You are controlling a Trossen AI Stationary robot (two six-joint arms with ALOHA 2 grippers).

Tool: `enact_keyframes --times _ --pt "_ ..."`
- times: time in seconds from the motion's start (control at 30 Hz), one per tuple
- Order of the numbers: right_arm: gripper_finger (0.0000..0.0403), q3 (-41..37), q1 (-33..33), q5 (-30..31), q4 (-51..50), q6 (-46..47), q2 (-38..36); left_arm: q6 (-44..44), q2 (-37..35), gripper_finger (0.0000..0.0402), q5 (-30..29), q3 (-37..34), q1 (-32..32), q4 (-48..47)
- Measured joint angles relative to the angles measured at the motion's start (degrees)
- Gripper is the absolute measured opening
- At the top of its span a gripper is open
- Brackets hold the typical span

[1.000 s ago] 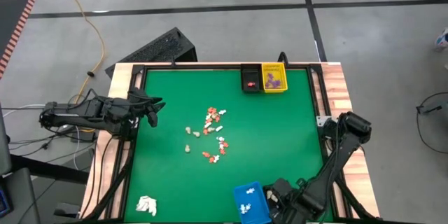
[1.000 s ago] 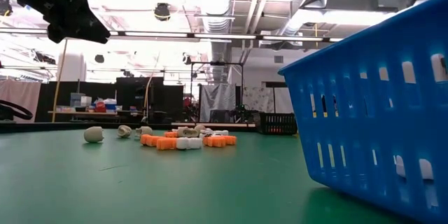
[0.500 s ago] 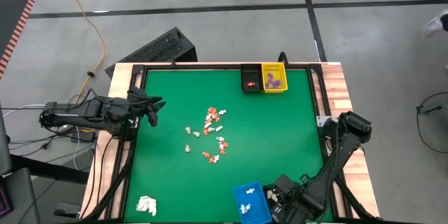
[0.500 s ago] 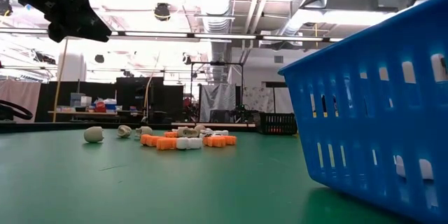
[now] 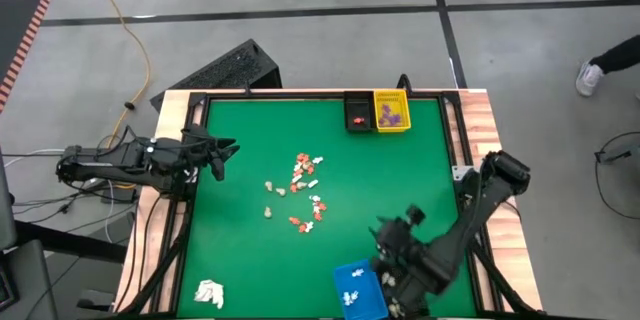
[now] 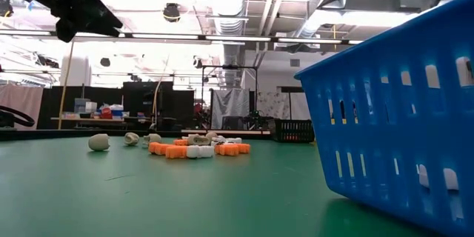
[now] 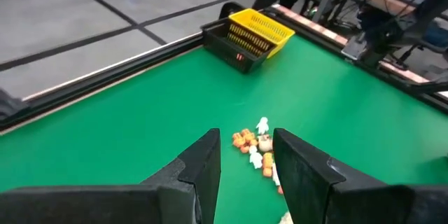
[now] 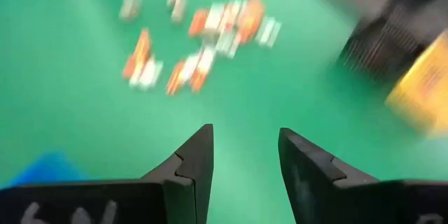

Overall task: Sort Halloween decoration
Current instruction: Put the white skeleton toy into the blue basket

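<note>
Tiny orange, white and cream Halloween decoration [image 5: 303, 192] lies scattered mid-frame on the green worktop [image 5: 240, 260], while the left gripper [image 5: 217, 157] at left and right gripper [image 5: 385, 243] at lower right hold empty, spread fingers

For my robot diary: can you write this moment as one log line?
left gripper: fingers open, empty, waiting at table edge | right gripper: fingers open, empty, beside blue basket | Halloween decoration: scattered mid-table

Orange, white and cream Halloween decoration [image 5: 303, 192] on green table [image 5: 400, 180]; blue basket [image 5: 357, 288], yellow basket [image 5: 392, 113].
</note>
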Motion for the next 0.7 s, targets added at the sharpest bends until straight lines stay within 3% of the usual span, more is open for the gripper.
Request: enact_keyframes --times 0.1,0.23,0.37,0.5,0.7 --pt "0.0154 0.0 -4.3 6.0 -1.8 -6.5 -1.9 0.4 0.0 0.0121 0.0 0.0 0.0 1.0" --pt "0.0154 0.0 -11.2 6.1 -0.1 -19.0 -5.8 1.8 0.0 0.0121 0.0 0.0 0.0 2.1" --pt "0.0154 0.0 -17.8 5.6 7.1 -39.4 -10.1 1.4 0.0 0.0121 0.1 0.0 0.0 2.0" --pt "0.0154 0.0 -25.8 -2.1 14.8 -58.8 -15.4 0.3 0.0 0.0121 0.2 0.0 0.0 1.6" --pt "0.0154 -4.2 -36.7 -23.5 34.5 -80.0 -22.0 0.0 0.0 0.0121 0.0 0.0 0.0 1.7"
